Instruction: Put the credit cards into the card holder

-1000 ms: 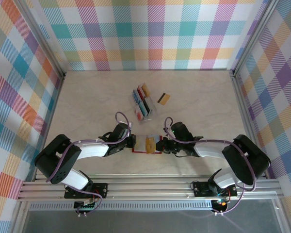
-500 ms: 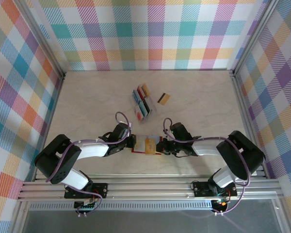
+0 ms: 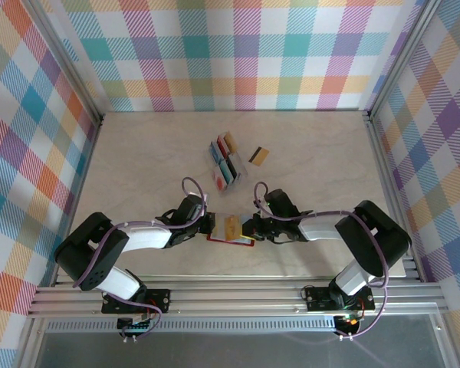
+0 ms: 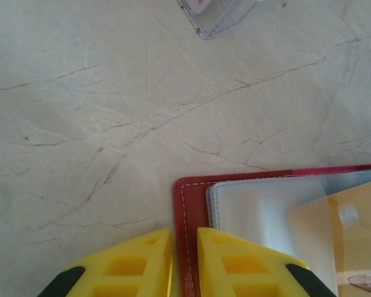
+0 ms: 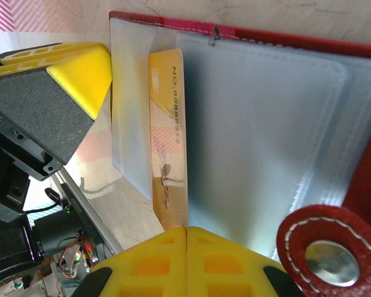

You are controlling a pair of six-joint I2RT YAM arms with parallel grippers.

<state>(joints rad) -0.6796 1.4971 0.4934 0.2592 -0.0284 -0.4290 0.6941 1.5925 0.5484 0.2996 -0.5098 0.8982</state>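
The red card holder (image 3: 224,238) lies open on the table between the two arms, grey inner pockets (image 5: 266,124) facing up. My left gripper (image 4: 185,247) is part open around its red left edge (image 4: 189,204). My right gripper (image 5: 187,232) is shut on the near end of a gold credit card (image 5: 168,142), which stands on edge with its far end in a grey pocket. The same card (image 4: 352,216) appears behind the translucent pocket in the left wrist view. The snap tab (image 5: 324,247) hangs beside my right fingers. In the top view the right gripper (image 3: 249,228) sits over the holder's right half.
A clear plastic slotted rack (image 3: 225,161) with several coloured cards stands behind the holder; its corner (image 4: 229,12) is in the left wrist view. A gold card with a dark stripe (image 3: 259,156) lies flat to the rack's right. Plaid walls enclose the table.
My right gripper has moved left over the holder, carrying the gold card further in over the pockets. The left gripper has stayed part open around the holder's edge.
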